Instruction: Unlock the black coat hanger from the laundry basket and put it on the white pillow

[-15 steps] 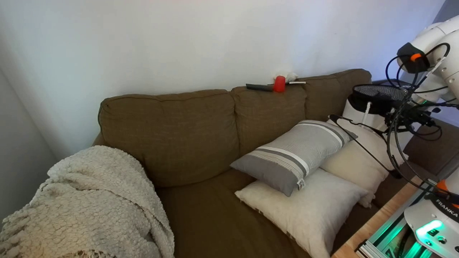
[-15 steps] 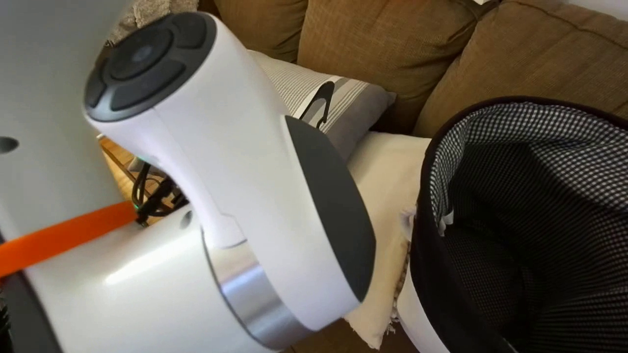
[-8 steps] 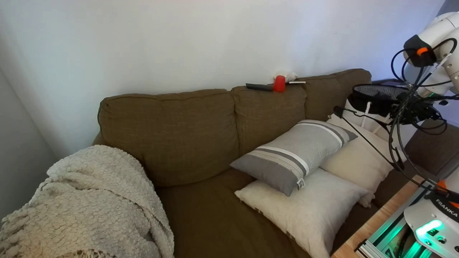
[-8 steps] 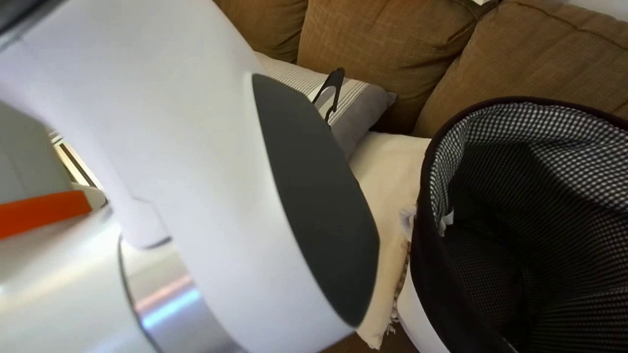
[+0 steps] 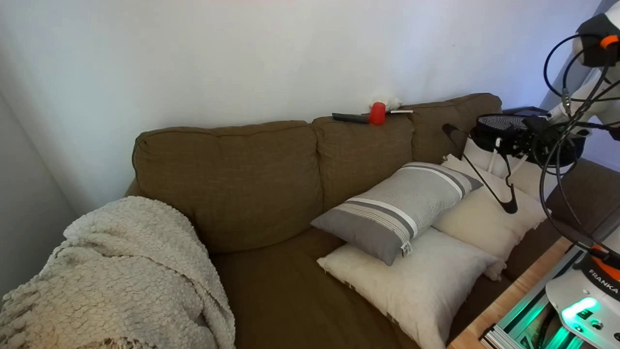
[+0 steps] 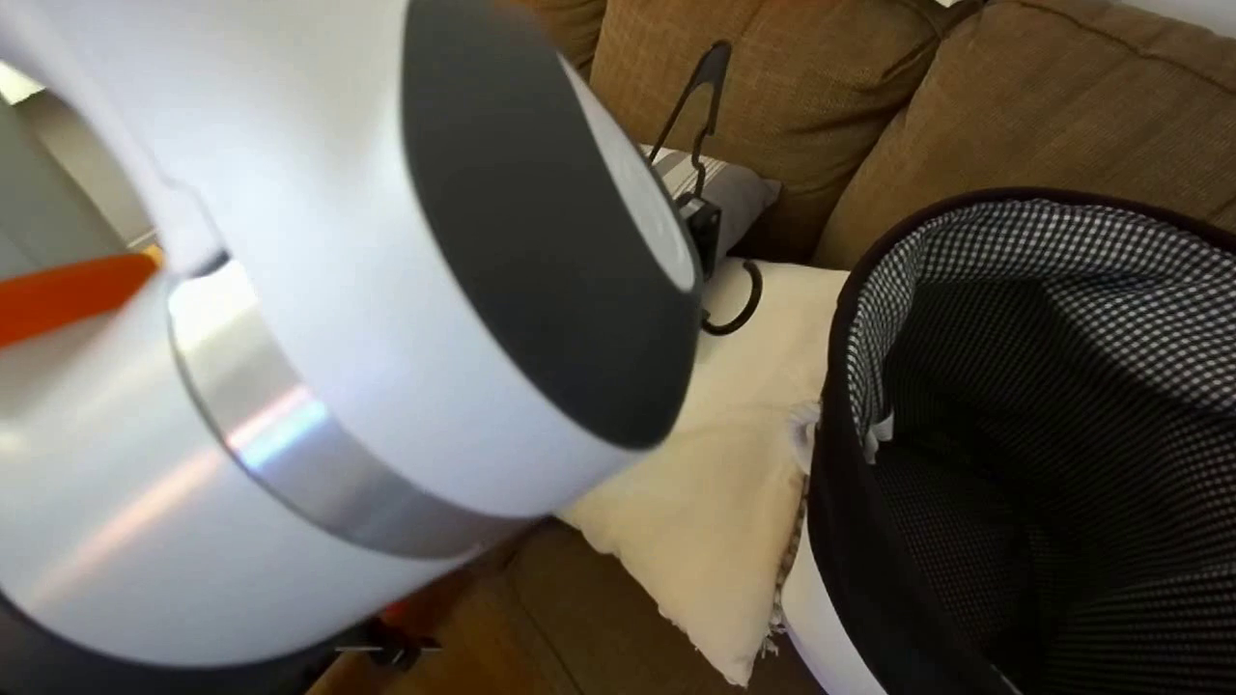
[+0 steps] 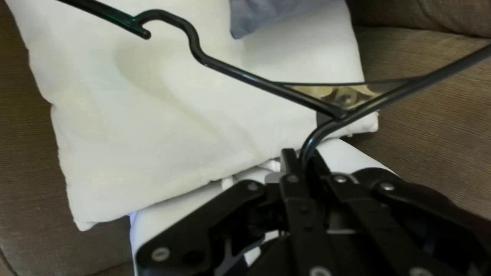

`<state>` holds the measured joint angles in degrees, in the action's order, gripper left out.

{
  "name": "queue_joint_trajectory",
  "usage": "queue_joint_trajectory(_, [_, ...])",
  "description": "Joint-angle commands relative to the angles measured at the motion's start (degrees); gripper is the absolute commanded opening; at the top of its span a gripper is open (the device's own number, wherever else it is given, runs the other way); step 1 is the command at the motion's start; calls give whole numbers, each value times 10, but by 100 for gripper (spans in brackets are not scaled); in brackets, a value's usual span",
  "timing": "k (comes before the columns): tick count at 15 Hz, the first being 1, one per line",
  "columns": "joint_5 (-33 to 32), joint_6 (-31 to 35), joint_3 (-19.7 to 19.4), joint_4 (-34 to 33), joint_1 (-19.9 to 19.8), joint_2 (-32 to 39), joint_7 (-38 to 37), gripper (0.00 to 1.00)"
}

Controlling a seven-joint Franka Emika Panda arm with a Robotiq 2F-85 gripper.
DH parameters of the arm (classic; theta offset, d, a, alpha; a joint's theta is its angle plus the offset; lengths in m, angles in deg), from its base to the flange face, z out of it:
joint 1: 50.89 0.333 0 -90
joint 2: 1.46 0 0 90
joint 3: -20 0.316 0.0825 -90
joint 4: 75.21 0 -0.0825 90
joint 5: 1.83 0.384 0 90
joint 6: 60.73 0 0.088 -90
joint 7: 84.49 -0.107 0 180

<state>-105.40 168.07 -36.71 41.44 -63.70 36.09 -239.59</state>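
Note:
My gripper [image 7: 301,158] is shut on the black coat hanger [image 7: 249,78] at its hook-side neck, between the fingertips. In an exterior view the hanger [image 5: 509,206] hangs in the air, tilted, left of the gripper [image 5: 532,138]. In an exterior view its narrow end [image 6: 713,69] rises above the arm, and its curved hook [image 6: 752,290] shows apart from the basket's rim. The laundry basket [image 6: 838,415] is dark-rimmed with a checked lining; its white body also shows in an exterior view [image 5: 523,179]. A white pillow [image 7: 153,115] lies below the hanger, beside the basket [image 6: 734,415].
A second white pillow [image 5: 426,286] lies under a striped grey pillow [image 5: 411,194] on the brown sofa [image 5: 242,194]. A fleece blanket [image 5: 140,271] covers the sofa's end. A red cup [image 5: 377,113] stands on the backrest. Black cables [image 5: 547,189] hang from the arm.
The arm has swung, and the hanger has risen and turned in the gripper's hold. In an exterior view it has moved up and right, and its hook has come into sight.

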Motion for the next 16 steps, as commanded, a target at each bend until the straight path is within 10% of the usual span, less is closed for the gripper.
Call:
queue_joint_trajectory(1, [-14, -87, 27, 9, 12, -79, -38, 2])
queue_joint_trajectory(2, [23, -87, -4, 15, 48, -65, -20, 34])
queue_joint_trajectory(11, [84, -187, 13, 51, 81, -98, 36, 95])
queue_joint_trajectory(16, [29, -318, -48, 186, 172, -222, 201, 100])
